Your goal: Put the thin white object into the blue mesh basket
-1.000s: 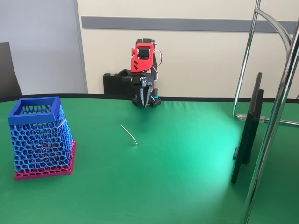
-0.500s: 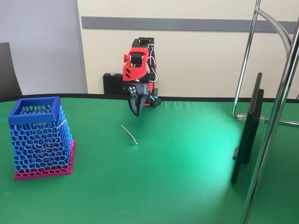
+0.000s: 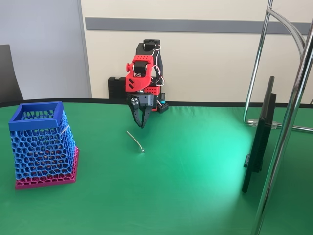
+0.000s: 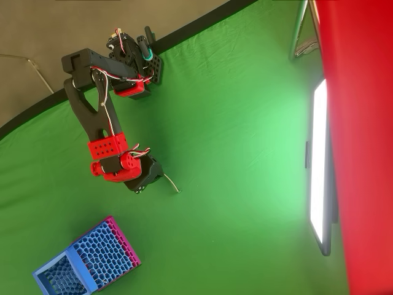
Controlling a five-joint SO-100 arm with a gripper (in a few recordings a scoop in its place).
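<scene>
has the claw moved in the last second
Yes. In the fixed view the claw has swung out from the black base at the table's back edge, forward and down toward the thin white object.

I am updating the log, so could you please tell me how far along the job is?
Nothing is finished: the white stick lies on the green table, apart from the blue basket. In hand: the hand hangs above the stick's far end, holding nothing. Left: grasp, carry, drop in.

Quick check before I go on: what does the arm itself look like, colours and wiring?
The arm mixes black links with red printed housings, one red block dotted with small holes. Thin red and white wires loop along it. The gripper has dark, pointed fingers.
</scene>
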